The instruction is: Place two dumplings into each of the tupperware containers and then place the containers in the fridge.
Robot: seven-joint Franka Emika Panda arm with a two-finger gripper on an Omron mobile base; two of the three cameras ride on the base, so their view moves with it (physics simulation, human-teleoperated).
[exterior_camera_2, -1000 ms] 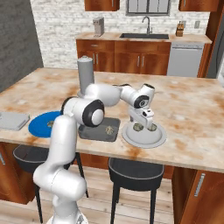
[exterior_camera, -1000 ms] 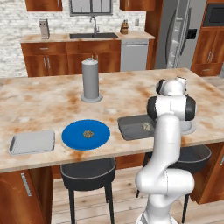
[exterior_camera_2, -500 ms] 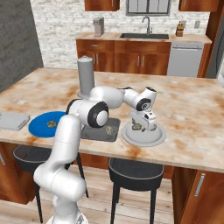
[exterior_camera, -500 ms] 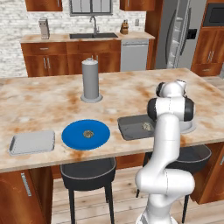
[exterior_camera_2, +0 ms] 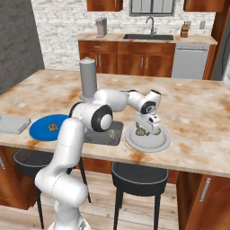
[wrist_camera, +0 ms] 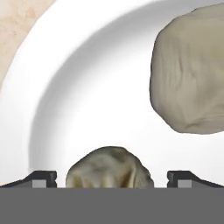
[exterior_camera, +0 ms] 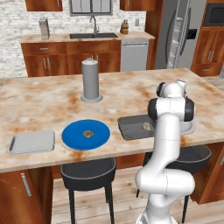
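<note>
Gripper has lowered onto the light-grey plate — jaws wide, a dumpling between them, another dumpling just beyond; dark container alongside holds one.

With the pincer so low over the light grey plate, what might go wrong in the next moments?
1. The pincer straddles one dumpling on the round plate, fingers apart; if they close off-centre, the lumpy ball could slip away.
2. A second dumpling lies close by and might be nudged during the grasp or lift.
3. The plate sits near the counter's front edge, so a push could slide it outward.
</note>
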